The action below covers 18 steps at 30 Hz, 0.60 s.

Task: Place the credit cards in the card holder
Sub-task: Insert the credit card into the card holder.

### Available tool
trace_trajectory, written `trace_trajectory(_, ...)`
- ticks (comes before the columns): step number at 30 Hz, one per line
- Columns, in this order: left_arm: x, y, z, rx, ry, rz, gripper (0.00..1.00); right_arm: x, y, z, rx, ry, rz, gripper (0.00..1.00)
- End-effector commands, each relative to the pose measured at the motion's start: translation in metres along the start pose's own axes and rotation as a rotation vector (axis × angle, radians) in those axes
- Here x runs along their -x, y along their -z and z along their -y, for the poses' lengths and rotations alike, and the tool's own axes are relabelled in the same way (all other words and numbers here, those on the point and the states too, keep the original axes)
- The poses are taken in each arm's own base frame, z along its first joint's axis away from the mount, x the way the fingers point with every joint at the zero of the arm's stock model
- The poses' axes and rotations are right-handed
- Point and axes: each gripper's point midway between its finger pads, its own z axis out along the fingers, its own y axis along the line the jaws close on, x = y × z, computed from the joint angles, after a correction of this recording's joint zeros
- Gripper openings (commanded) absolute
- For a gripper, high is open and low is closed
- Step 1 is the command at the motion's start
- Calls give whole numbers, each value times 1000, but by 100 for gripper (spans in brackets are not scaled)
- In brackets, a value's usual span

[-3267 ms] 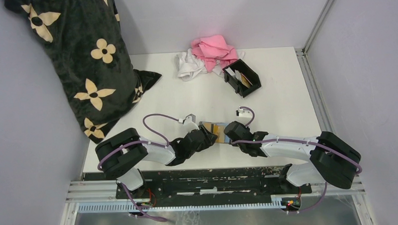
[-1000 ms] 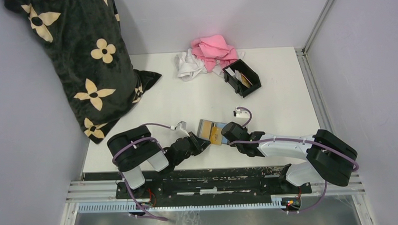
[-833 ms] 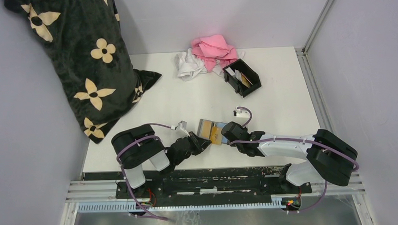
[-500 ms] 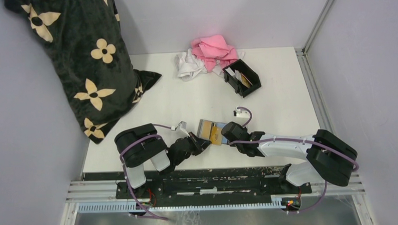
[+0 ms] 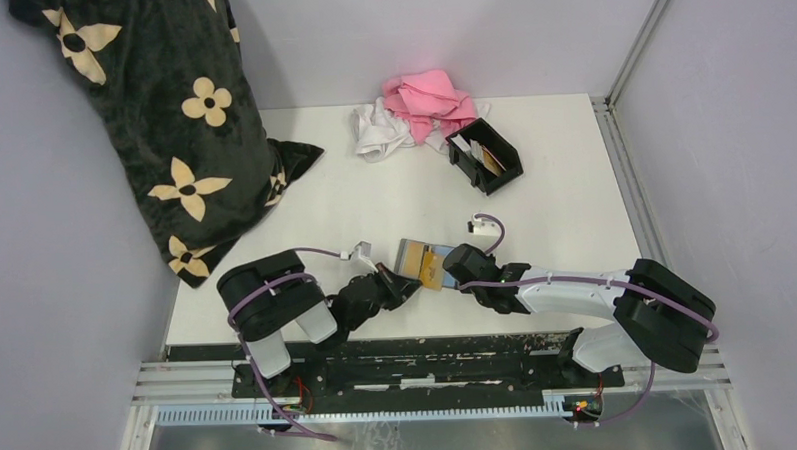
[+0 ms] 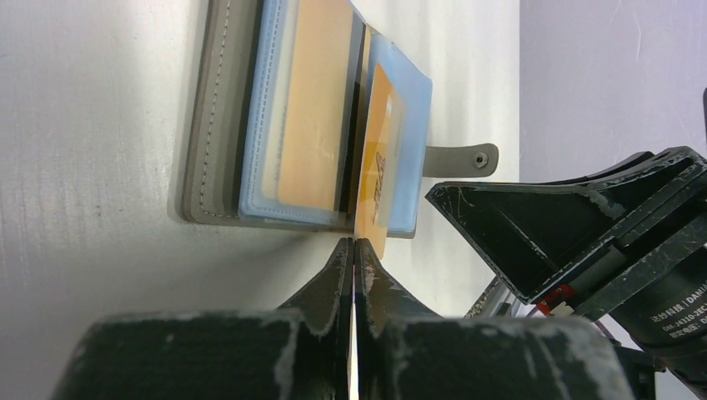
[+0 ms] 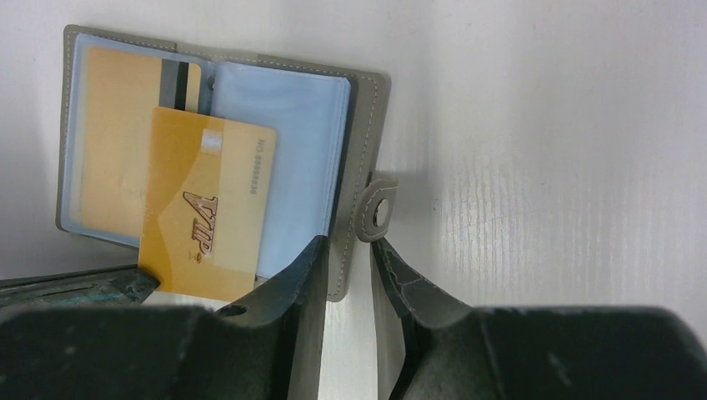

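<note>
So the left claw [image 6: 353, 250] is pinching tight on the near edge of the orange card [image 7: 208, 212] that's sticking out of the wallet [image 7: 292, 117]. The right claw [image 7: 346, 267] is sitting slightly open, straddling the wallet's snap edge. The holder [image 5: 509, 159] is sitting just right of centre.

Orange card [image 7: 206, 208] atop open grey wallet [image 7: 367, 133]

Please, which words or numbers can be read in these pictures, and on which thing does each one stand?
"VIP": on the orange card half out of the grey wallet.
"NO" and digits too small to read surely: same card's edge.
"DAMIA", cut by the frame: black motor label, left wrist view.
The line under it: blurred.
</note>
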Motion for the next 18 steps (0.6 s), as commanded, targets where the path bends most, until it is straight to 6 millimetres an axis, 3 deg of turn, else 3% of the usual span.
trace_trajectory(1, 12, 0, -1, 41, 9, 49, 3, 9, 1, -8, 22, -21, 38, 31)
trace_trajectory(18, 13, -15, 3, 68, 35, 65, 3, 9, 1, -9, 32, -18, 40, 31)
